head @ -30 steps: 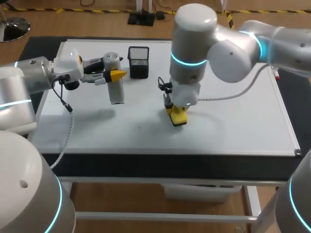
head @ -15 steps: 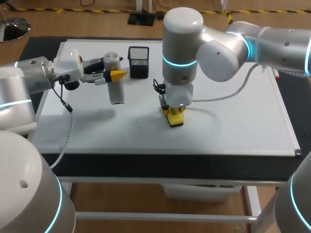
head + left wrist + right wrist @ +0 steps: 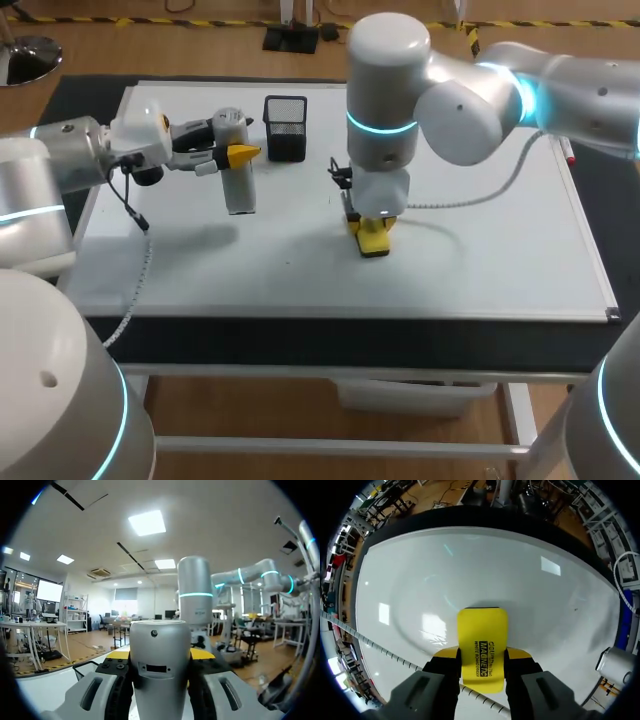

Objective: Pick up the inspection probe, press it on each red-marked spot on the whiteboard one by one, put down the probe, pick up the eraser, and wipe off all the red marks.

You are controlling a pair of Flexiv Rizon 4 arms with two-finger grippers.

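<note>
Our right gripper (image 3: 482,656) pinches the flat yellow plastic eraser (image 3: 482,630) from both sides, on the glossy whiteboard (image 3: 420,580) (near its middle). Our left gripper (image 3: 160,690) clamps the silver cylindrical probe (image 3: 160,650) over the board's left part.

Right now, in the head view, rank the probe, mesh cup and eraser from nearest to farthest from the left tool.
1. probe, gripped in the left tool.
2. mesh cup, close by on its right.
3. eraser, farthest, mid-board in the right tool.
</note>
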